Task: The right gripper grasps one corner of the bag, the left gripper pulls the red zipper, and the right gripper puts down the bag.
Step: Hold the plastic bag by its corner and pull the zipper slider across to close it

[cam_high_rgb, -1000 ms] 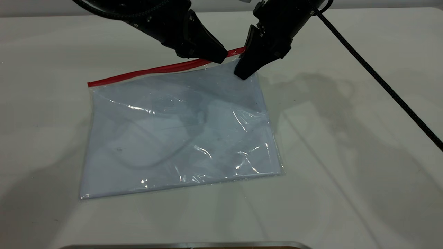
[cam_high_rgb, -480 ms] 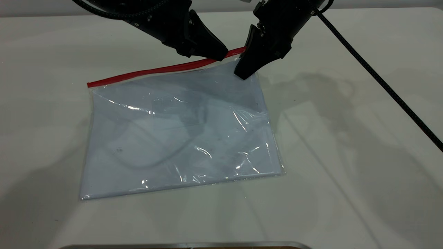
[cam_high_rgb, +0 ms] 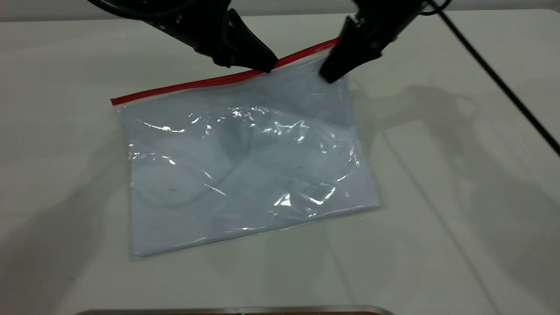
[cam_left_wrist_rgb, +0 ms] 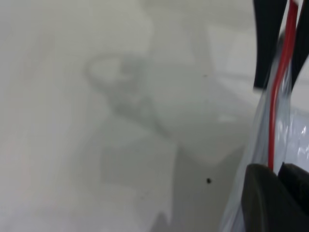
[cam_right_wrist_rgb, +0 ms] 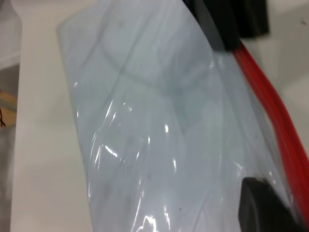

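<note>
Exterior view first: the right gripper (cam_high_rgb: 329,75) has its jaws clamped on the far right corner of the bag (cam_high_rgb: 249,162), just below the red zipper (cam_high_rgb: 210,82), and that corner is raised off the counter (cam_high_rgb: 437,197) while the rest of the pouch hangs down from both grippers. The left gripper (cam_high_rgb: 267,66) has its jaws pinched together on the red strip a little way along from that corner; in the left wrist view the red line runs straight into the dark tips (cam_left_wrist_rgb: 275,193), so I judge the strip itself sits between them.

From the right wrist view the film wrinkles and flashes with highlights around the held corner, with the white sheets showing through.

The bag looks light, limp and slick. Thin plastic like that should slide easily out of a loose grip and will buckle rather than resist a pull, so the corner hold needs to be firm and close to the zipper's end, keeping the strip taut. The red strip is the only sensible place for the left jaws; grabbing bare film beside it would just bunch the pouch.
</note>
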`<action>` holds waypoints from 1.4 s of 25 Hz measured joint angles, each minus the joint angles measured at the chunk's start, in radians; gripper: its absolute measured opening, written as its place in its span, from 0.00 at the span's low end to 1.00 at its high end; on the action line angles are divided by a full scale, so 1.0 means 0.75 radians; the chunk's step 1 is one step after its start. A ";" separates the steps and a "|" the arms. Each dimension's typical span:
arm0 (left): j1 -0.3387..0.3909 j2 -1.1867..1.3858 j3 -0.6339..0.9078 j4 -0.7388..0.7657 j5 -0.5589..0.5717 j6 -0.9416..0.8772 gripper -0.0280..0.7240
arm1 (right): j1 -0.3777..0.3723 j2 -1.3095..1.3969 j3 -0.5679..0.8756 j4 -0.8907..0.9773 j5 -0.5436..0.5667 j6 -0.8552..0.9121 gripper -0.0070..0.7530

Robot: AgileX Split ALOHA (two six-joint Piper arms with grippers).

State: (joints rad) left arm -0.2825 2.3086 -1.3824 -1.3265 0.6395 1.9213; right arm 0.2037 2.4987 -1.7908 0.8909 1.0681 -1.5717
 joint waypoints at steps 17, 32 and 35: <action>0.175 0.000 0.000 0.331 0.003 -0.241 0.10 | -0.177 0.000 0.000 -0.032 -0.100 0.093 0.06; 0.236 0.000 0.000 0.489 0.012 -0.369 0.11 | -0.178 0.000 0.000 -0.032 -0.168 0.102 0.12; 0.238 0.000 0.000 0.489 0.013 -0.371 0.14 | -0.178 0.000 0.000 -0.031 -0.180 0.106 0.20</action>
State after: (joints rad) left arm -0.1042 2.3086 -1.3824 -0.9598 0.6491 1.6434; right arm 0.0699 2.4987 -1.7908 0.8678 0.9333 -1.4919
